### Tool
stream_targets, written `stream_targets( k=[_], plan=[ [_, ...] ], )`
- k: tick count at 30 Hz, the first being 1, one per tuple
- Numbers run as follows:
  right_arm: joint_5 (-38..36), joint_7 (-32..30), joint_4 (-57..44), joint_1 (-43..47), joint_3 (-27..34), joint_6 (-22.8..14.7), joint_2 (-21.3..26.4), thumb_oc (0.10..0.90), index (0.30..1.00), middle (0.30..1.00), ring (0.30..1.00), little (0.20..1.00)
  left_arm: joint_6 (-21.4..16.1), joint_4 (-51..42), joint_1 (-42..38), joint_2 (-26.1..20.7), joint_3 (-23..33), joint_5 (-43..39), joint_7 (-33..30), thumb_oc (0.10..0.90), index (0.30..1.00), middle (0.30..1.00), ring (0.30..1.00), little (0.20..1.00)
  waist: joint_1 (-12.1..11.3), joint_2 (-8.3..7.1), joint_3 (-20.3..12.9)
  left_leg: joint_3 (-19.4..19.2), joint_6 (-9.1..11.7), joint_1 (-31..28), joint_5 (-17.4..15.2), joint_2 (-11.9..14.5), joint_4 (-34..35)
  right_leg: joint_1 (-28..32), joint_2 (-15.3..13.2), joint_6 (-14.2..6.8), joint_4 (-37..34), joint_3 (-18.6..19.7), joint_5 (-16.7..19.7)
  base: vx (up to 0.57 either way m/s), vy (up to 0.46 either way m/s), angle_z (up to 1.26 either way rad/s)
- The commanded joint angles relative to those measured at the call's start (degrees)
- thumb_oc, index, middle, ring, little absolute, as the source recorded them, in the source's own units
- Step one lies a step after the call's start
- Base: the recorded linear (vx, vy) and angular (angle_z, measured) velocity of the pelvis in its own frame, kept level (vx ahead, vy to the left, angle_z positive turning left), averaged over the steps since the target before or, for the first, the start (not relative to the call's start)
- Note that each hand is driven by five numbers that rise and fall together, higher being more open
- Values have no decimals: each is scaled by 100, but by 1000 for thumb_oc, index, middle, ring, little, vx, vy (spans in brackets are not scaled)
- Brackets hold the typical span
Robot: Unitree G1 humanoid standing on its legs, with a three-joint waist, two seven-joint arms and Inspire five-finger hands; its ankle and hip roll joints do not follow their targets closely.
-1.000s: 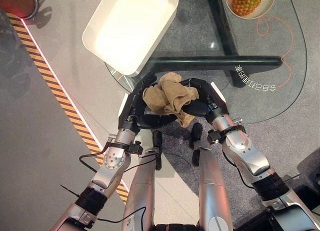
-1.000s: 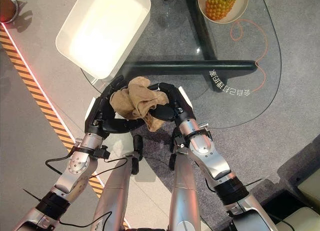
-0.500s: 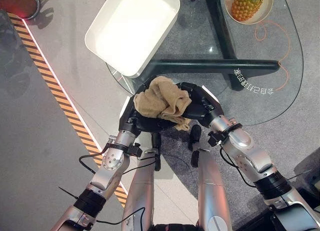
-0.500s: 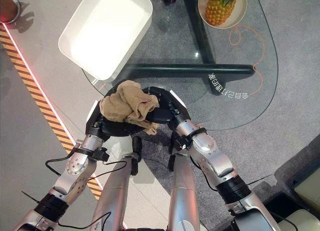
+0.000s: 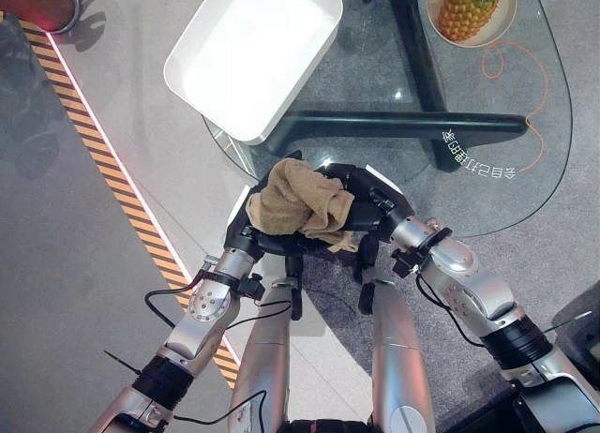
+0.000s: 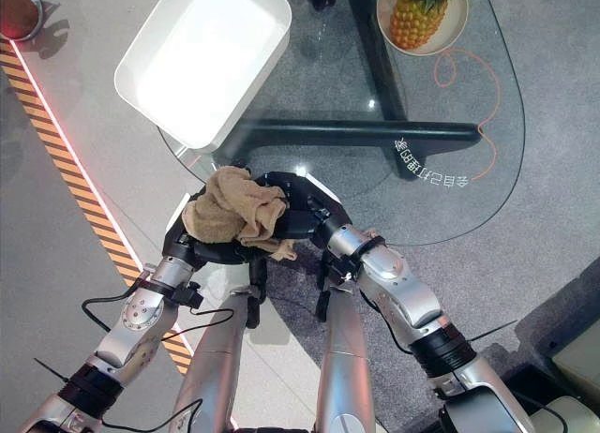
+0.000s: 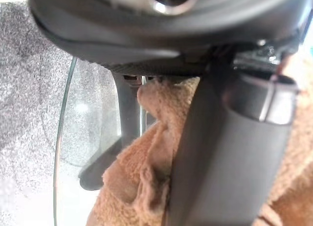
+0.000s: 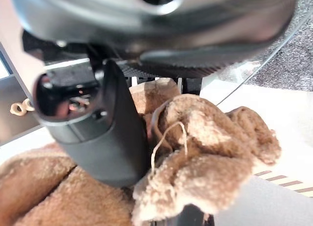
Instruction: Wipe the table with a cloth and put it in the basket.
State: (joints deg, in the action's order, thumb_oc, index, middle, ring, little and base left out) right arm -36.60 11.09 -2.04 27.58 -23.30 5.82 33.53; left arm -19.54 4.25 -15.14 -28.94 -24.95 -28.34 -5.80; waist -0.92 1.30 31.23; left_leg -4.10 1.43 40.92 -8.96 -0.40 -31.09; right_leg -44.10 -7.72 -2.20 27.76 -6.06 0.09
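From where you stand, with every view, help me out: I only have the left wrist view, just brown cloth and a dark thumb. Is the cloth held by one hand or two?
Observer: Two. The left hand and right hand cup the cloth together.
Operator: Where is the basket?
Observer: The white basket sits beyond the hands, towards the robot's left, on the glass table.
Operator: Anything else there?
Observer: A pineapple on a plate at the far right.

The cloth (image 5: 298, 201) has shifted left, now bunched over the left robot hand (image 5: 251, 229).
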Motion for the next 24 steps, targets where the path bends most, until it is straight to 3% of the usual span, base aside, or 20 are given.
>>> stream_targets(
  k=[1, 12, 24],
  plan=[
    [-136, 322, -1094, 442, -606, -451, -351, 100, 300, 300, 300, 200, -615, -718, -391, -54, 73, 340, -331, 800, 900, 900, 900, 900, -39, -46, -144, -345, -514, -210, 458, -333, 447, 362, 436, 133, -93, -227, -187, 0, 0, 0],
    [894, -1501, -561, 54, -329, -482, -241, 100, 300, 300, 300, 200, -746, -853, -239, 15, 142, 607, -692, 800, 900, 900, 900, 900, 27, -44, -144, -382, -532, -220, 466, -352, 543, 326, 473, 126, -135, -190, -187, 1, 6, 0],
    [601, -1709, -685, -146, -262, -334, -475, 100, 300, 300, 300, 200, -788, -1020, -203, 122, 146, 1135, -847, 800, 900, 900, 900, 900, 50, -20, -144, -367, -566, -214, 444, -378, 580, 276, 474, 101, -134, -149, -183, 0, 3, 0]
  ],
)
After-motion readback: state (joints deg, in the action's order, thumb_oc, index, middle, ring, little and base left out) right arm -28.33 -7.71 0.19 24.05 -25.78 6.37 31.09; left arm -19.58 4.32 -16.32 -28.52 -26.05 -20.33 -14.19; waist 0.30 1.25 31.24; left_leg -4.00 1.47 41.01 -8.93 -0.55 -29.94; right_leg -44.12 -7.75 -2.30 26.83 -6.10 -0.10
